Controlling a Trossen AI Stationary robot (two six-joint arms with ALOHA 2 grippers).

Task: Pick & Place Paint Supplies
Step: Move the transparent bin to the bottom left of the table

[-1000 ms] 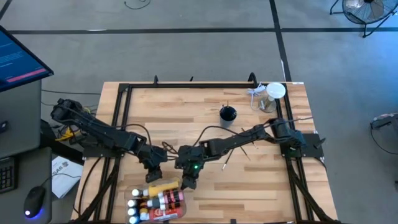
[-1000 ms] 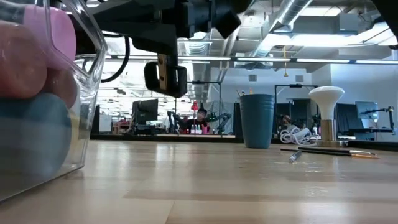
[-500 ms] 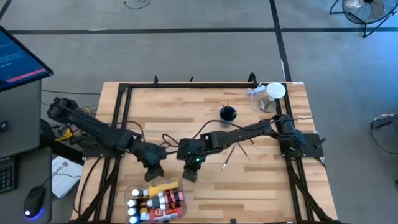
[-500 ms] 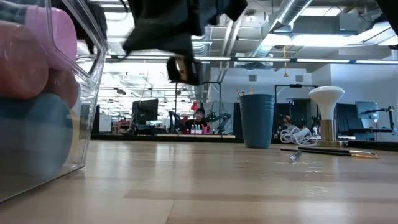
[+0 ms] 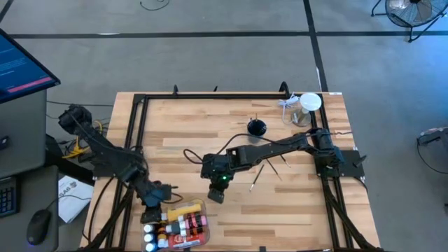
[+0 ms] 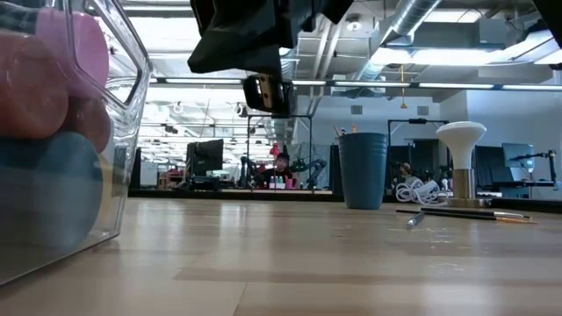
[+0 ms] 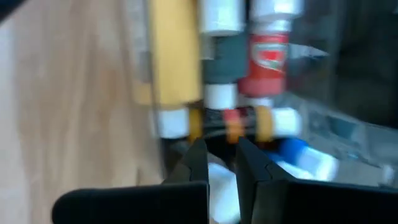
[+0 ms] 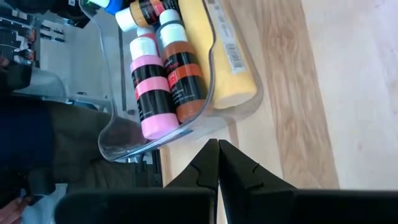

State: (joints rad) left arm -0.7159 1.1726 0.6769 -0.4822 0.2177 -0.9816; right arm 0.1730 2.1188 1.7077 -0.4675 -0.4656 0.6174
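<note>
A clear bin (image 5: 204, 229) at the table's near edge holds several paint bottles, with the yellow bottle (image 5: 183, 208) lying along its far side. Thin dark-handled brushes (image 5: 260, 173) lie flat on the wood right of centre. My left gripper (image 5: 155, 203) hovers shut over the bin's left end, looking down on the yellow bottle (image 7: 171, 56) and the red tube (image 7: 268, 56). My right gripper (image 5: 217, 196) hangs shut above bare table just beyond the bin's far right corner, facing the bin (image 8: 124, 140). Nothing is in either gripper.
A dark blue cup (image 5: 257, 128) stands past the table's middle. A clear jar with a white lid (image 5: 308, 106) and a coil of white cord sit at the far right corner. A black frame runs along the table's edges. Bare wood lies between bin and brushes.
My left gripper has swung toward the table's left edge and a little nearer, from beside my right gripper to over the bin's left end. My right gripper has risen and tipped more level. Both stay shut. Nothing on the table has moved.
</note>
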